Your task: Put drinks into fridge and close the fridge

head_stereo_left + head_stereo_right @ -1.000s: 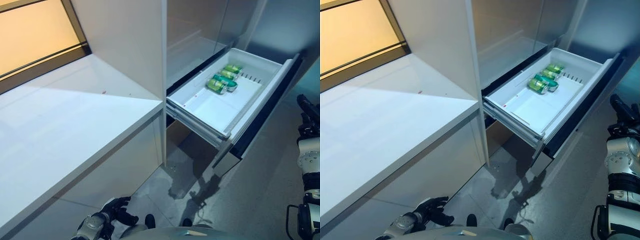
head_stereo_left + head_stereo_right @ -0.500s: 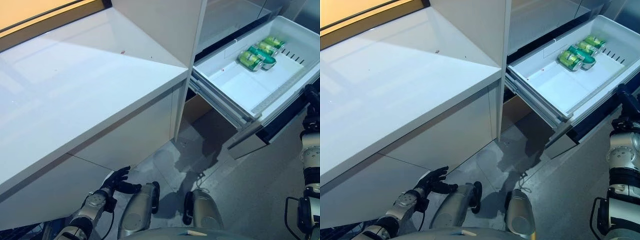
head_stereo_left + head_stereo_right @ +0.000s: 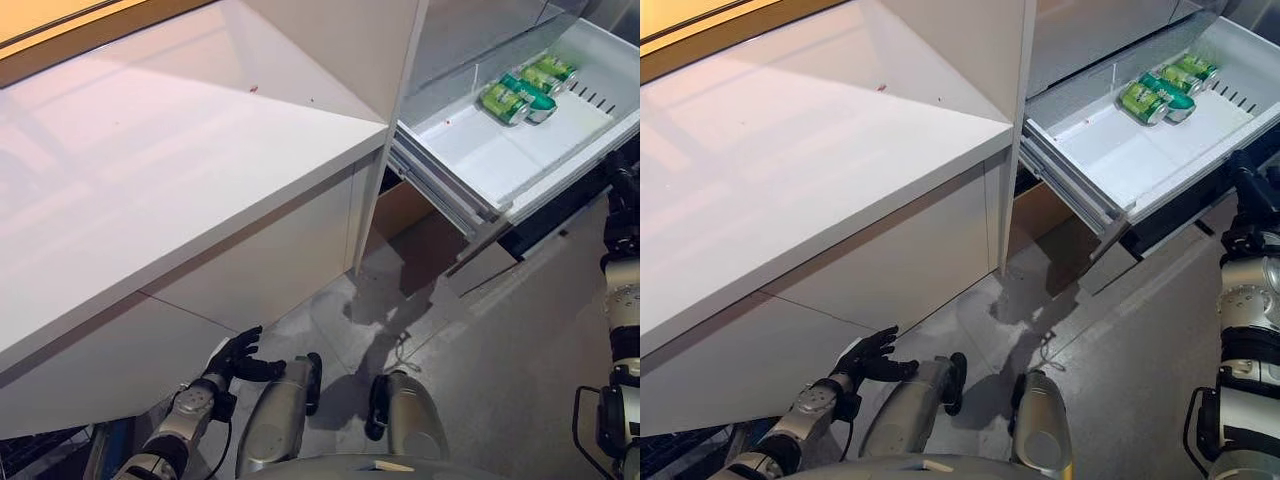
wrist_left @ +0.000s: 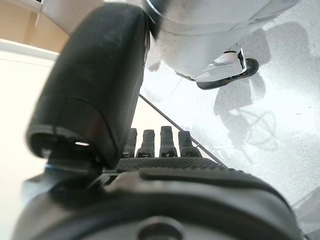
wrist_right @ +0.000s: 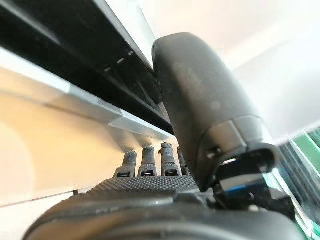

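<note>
The white fridge drawer (image 3: 495, 152) stands pulled out at the upper right. Four green drink cans (image 3: 505, 100) lie side by side at its far end. My right hand (image 3: 1248, 190) is at the drawer's dark front panel (image 5: 75, 55), on the right edge of the eye views. Its fingers (image 5: 150, 160) are straight and lie against that panel, holding nothing. My left hand (image 3: 237, 356) hangs low by the base of the counter with relaxed fingers (image 4: 160, 142) and is empty.
A long white counter (image 3: 150, 150) fills the left side, with a tall white cabinet panel (image 3: 350, 40) between it and the fridge. Grey floor (image 3: 500, 350) lies below the drawer.
The camera has tilted down and shifted. My right hand has moved lower at the drawer's front, and the drawer looks slightly further in. The left hand hangs much as before.
</note>
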You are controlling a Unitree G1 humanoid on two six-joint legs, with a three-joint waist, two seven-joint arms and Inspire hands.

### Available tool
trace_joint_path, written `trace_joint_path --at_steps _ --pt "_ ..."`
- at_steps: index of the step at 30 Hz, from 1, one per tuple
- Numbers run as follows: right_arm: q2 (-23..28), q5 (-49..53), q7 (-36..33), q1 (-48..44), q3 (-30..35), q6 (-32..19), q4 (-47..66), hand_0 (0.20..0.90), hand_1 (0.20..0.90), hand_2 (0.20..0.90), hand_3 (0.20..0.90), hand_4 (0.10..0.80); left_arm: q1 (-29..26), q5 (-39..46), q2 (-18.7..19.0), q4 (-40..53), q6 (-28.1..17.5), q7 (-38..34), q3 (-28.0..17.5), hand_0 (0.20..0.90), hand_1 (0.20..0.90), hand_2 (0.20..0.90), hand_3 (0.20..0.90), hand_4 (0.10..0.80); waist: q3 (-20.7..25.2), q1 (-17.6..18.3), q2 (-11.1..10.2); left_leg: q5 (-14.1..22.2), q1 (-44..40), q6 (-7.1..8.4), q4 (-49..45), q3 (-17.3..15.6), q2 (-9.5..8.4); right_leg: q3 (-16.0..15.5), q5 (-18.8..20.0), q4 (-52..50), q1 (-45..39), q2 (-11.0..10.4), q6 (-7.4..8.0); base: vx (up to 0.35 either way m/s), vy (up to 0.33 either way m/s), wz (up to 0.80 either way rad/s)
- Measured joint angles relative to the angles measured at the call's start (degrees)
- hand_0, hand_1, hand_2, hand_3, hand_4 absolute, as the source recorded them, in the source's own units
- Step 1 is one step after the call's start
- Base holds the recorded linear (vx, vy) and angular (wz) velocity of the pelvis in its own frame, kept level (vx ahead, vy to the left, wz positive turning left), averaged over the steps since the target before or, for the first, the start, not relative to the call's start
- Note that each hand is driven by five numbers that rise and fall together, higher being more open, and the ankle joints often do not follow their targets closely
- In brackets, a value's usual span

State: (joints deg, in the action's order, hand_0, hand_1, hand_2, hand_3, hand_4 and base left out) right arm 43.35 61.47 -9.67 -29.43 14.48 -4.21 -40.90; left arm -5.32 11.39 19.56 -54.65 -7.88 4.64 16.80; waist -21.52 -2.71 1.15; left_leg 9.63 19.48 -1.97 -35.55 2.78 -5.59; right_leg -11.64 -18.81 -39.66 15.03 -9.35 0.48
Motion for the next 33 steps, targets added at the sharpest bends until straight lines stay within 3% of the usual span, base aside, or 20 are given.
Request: trace_joint_path --at_steps 7,21,25,33 --pt "0.0 -2.2 1.8 -4.4 -6.1 2.9 -0.7 0.900 0.900 0.900 0.900 0.800 1.6 -0.3 -0.2 -0.4 1.2 -0.5 -0.4 0.900 0.900 0.900 0.900 0.800 0.0 -0.7 0.1 -0.3 -1.8 0.37 1.3 1.2 -0.20 -1.2 -0.2 1.0 -2.0 0.0 -0.35 0.090 -0.010 0.08" --pt "-3.5 -4.3 15.1 -5.1 -13.4 10.5 2.2 0.900 0.900 0.900 0.900 0.800 9.1 -6.0 0.5 -0.6 5.3 1.8 -0.4 0.900 0.900 0.900 0.900 0.800 0.0 -5.8 0.1 -0.7 -5.5 0.66 3.9 3.3 -0.49 -3.6 -0.4 4.6 -7.1 0.1 -0.33 0.045 -0.038 0.09" --pt "-5.2 -4.9 14.3 -5.1 -15.1 10.4 5.5 0.900 0.900 0.900 0.900 0.800 9.1 -6.9 0.6 0.0 5.3 2.1 -0.4 0.900 0.900 0.900 0.900 0.800 0.0 -6.8 0.1 -0.8 -5.9 0.57 4.3 3.3 -0.48 -3.5 -0.3 5.1 -7.5 0.1 -0.14 -0.048 -0.040 0.01" --pt "-8.6 -5.9 7.5 -2.3 -13.8 7.7 12.5 0.900 0.900 0.900 0.900 0.800 8.7 -6.9 1.0 0.1 5.5 2.5 -0.5 0.900 0.900 0.900 0.900 0.800 0.5 -4.7 -0.4 -2.0 -8.2 0.25 8.7 1.4 0.70 -1.5 2.2 10.0 -8.6 1.3 0.33 -0.102 -0.033 -0.15"
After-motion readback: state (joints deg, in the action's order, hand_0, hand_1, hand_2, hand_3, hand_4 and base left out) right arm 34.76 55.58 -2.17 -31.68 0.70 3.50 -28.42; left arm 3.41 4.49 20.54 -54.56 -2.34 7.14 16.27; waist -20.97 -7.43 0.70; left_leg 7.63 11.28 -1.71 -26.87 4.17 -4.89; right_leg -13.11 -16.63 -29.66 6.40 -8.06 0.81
